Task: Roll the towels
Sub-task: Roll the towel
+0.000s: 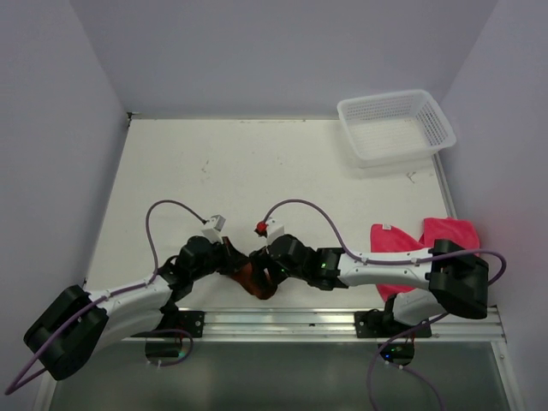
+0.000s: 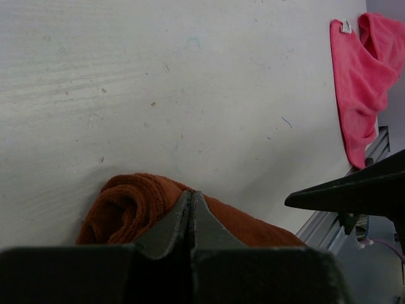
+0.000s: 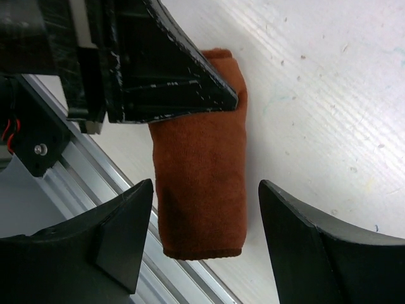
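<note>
Right gripper (image 3: 205,190) wide astride rust-brown towel (image 3: 201,142) — contact unclear

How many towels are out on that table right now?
2. The rust-brown towel, rolled, lies at the near edge of the table; the pink towel lies unrolled at the right side. No others show.

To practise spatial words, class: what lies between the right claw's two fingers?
The rolled brown towel lies there, inside the open right claw; the right wrist view shows it.
</note>
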Action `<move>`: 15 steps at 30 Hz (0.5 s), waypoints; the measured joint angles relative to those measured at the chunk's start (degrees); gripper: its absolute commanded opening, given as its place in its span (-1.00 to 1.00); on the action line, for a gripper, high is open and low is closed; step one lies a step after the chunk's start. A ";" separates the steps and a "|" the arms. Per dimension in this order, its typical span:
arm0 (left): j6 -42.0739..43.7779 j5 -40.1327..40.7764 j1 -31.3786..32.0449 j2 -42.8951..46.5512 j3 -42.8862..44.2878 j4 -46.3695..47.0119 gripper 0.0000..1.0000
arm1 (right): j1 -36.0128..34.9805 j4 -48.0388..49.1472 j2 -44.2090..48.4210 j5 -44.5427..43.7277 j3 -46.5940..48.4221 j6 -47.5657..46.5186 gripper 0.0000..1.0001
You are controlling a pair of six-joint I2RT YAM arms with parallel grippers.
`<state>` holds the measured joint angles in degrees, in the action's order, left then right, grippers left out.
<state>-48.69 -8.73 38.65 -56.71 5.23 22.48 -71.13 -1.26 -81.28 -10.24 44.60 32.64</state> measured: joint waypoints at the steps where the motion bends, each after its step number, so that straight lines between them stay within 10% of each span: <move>1: -0.02 0.00 0.02 0.09 -0.02 -0.02 -1.00 | 0.24 0.02 -0.09 0.61 -0.59 0.57 0.41; 7: -0.24 -0.02 0.04 0.90 -0.39 -0.26 -1.00 | 0.26 1.84 -2.43 2.51 -3.93 2.95 0.36; 15: -0.24 0.00 0.07 1.11 -0.48 -0.50 -1.00 | 0.28 5.68 -3.52 5.27 -5.99 4.33 -0.27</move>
<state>-48.93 -8.73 38.72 -55.59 4.75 21.98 -70.85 4.43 -84.79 -4.97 38.61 36.97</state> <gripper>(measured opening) 0.004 0.498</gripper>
